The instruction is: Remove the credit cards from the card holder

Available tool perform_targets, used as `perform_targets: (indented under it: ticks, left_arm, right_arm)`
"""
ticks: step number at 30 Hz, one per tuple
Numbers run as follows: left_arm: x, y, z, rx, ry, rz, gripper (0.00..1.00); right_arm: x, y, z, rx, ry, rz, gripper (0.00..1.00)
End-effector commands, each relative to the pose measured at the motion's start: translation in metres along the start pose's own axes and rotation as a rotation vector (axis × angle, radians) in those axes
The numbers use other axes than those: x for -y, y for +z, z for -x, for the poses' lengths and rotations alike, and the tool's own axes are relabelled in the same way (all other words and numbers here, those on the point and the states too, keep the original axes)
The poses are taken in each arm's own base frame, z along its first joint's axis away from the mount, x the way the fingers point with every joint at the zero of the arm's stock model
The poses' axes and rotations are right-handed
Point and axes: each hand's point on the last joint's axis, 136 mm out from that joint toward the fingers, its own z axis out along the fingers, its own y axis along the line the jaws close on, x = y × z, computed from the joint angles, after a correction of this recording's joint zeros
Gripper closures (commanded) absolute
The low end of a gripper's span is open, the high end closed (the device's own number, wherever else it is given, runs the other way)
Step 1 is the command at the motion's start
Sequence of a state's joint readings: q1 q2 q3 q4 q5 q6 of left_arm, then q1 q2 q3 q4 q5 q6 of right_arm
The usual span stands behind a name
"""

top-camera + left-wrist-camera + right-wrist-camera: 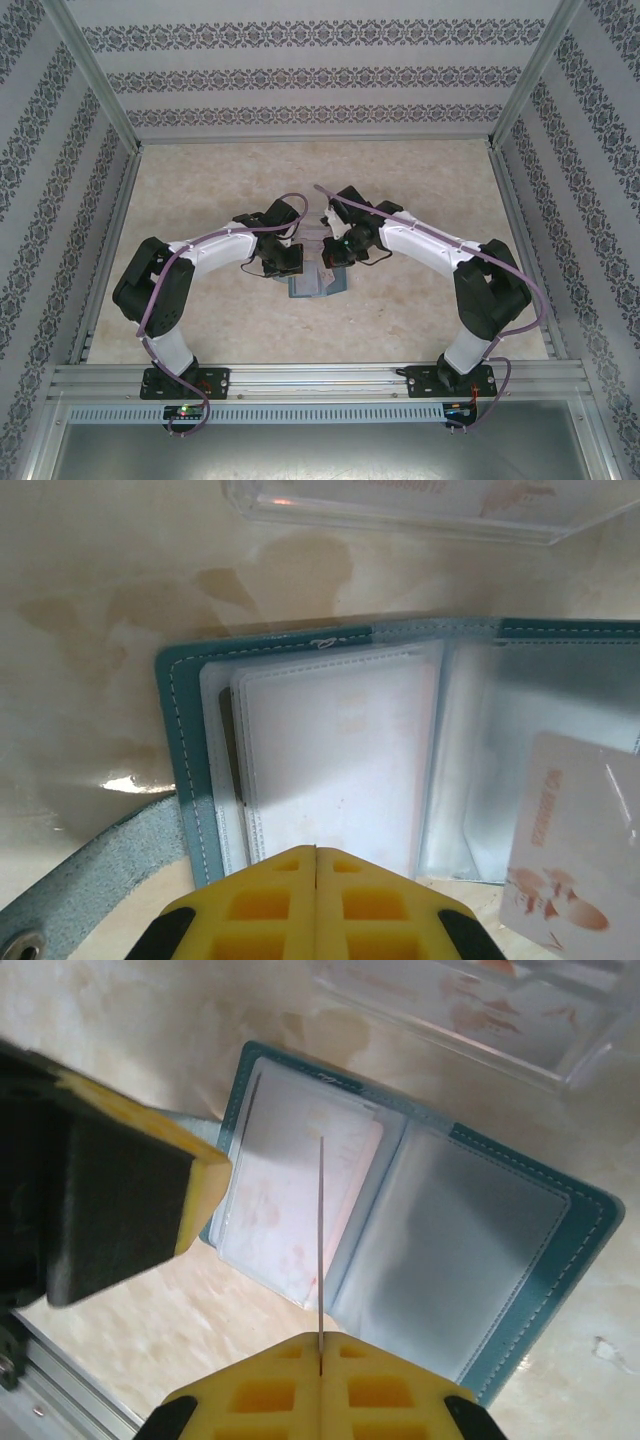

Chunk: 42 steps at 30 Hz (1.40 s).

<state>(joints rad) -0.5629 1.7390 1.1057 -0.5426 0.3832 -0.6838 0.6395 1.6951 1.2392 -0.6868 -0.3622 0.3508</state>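
The right gripper [321,1338] pinches a pale credit card [320,1240] by one edge, holding it upright just above the open card holder [480,1250]. The left gripper [316,852] has its fingers pressed together with nothing between them, at the outer edge of the holder's left page. The teal holder lies flat on the counter [220,320] between the arms, with a second card [340,750] tucked in that page. Just beyond it sits a clear tray [420,505].

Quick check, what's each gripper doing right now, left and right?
Left gripper: closed, nothing visible between the jaws.
Right gripper: closed on a credit card, which its own camera sees edge-on.
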Motion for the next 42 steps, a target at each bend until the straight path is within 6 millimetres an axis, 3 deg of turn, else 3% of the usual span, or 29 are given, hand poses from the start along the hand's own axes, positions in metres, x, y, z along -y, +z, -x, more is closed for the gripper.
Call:
perform_targets:
  ticks: [1,9,20,29,42]
  left_arm:
    - [0.000,-0.010,-0.001,0.030,0.015,0.009,0.97]
    - [-0.010,-0.013,-0.003,0.050,-0.012,0.008,0.97]
    - [-0.022,-0.014,-0.010,0.066,-0.053,0.007,0.97]
    - [-0.037,-0.022,-0.017,0.088,-0.088,0.033,0.97]
    - [-0.055,-0.034,-0.024,0.108,-0.129,0.067,0.96]
  right_arm:
    - [0.000,-0.013,-0.003,-0.038,-0.192,-0.053,0.96]
    - [0.006,-0.014,0.002,-0.109,-0.490,-0.102,0.95]
    - [0.005,-0.015,0.030,-0.247,-0.855,-0.113,0.94]
    - [0.010,-0.011,0.066,-0.308,-0.955,-0.127,0.93]
    - [0.015,-0.006,0.095,-0.359,-1.078,-0.135,0.94]
